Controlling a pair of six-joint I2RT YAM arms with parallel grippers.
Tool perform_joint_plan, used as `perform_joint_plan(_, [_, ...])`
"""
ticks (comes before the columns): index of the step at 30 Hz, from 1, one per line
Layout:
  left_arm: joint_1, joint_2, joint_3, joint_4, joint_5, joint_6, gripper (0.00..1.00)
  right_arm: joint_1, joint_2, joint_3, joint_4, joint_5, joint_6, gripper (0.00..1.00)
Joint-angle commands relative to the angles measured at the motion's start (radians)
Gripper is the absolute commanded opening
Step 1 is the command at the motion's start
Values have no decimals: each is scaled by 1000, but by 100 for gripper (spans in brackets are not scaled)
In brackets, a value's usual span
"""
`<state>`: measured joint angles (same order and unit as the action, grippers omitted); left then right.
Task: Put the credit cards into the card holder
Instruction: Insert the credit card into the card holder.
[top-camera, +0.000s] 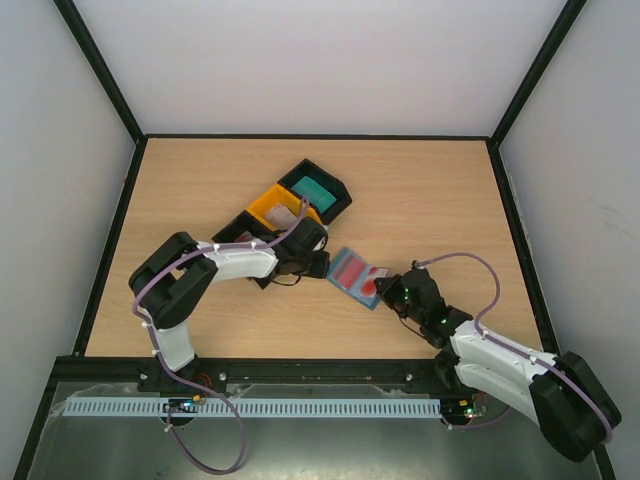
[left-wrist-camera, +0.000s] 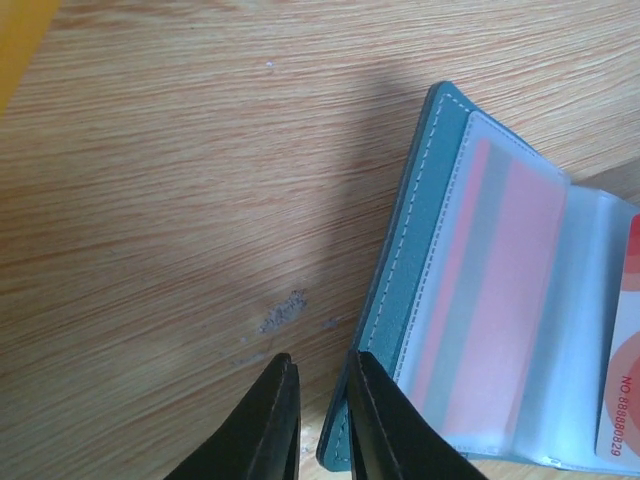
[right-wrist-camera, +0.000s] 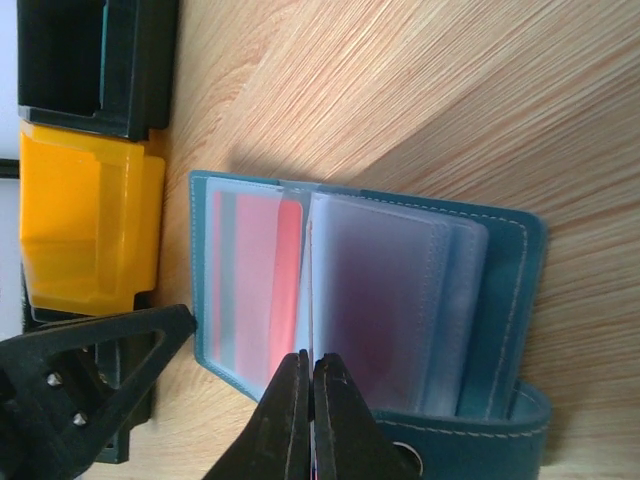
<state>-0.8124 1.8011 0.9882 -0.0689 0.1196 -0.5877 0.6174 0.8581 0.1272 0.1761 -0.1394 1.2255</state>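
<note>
The right jaws are pinching shut, seemingly on one white-and-red card (left-wrist-camera: 625, 370), feeding it into the open card holder (right-wrist-camera: 512, 300) lying mid-surface (top-camera: 430, 190). The left jaws are straddling its left edge, probably steadying it, though whether they are gripping is unclear. A second card (right-wrist-camera: 250, 280) is sitting sleeved. Three trays (top-camera: 270, 205) are standing beyond.

Overhead view; wrist views close above shared card holder (top-camera: 357, 278)
</note>
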Motion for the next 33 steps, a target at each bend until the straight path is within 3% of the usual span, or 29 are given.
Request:
perform_joint_plan(1, [1,18,2,26,-28,11,15,2,36,-30,170,3,37,2])
perform_joint_plan(7, [-3,15,-25,42,34,-8,9,2,90,-31,216,22,40,2])
perform_joint_plan(33, [-40,15,-75,52,71,-44,7,2,433,-40,486,-47,27,2])
